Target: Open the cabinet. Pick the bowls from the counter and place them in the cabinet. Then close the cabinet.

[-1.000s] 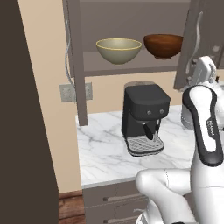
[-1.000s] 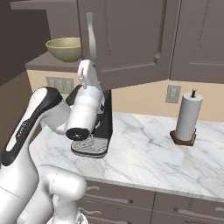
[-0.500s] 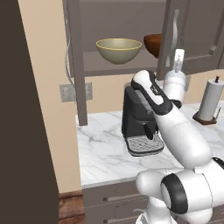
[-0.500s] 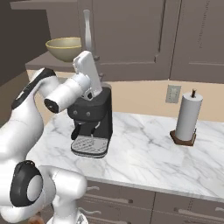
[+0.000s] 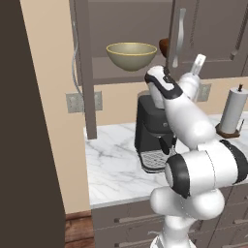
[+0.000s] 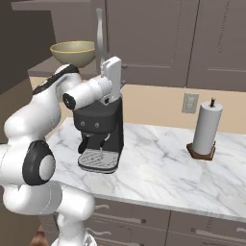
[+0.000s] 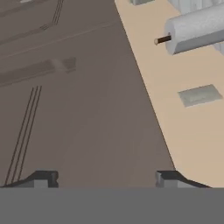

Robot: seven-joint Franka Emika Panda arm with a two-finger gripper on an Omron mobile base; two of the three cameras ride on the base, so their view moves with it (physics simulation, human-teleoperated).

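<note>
hand [image 7: 107,177] apart; by cabinet door [image 7: 74,100]

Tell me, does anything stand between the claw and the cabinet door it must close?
Nothing visible does. The open claw faces the door directly, with its panel straight ahead. The coffee machine stands lower on the counter, out of that path.

No readable text, label or number appears anywhere.
</note>
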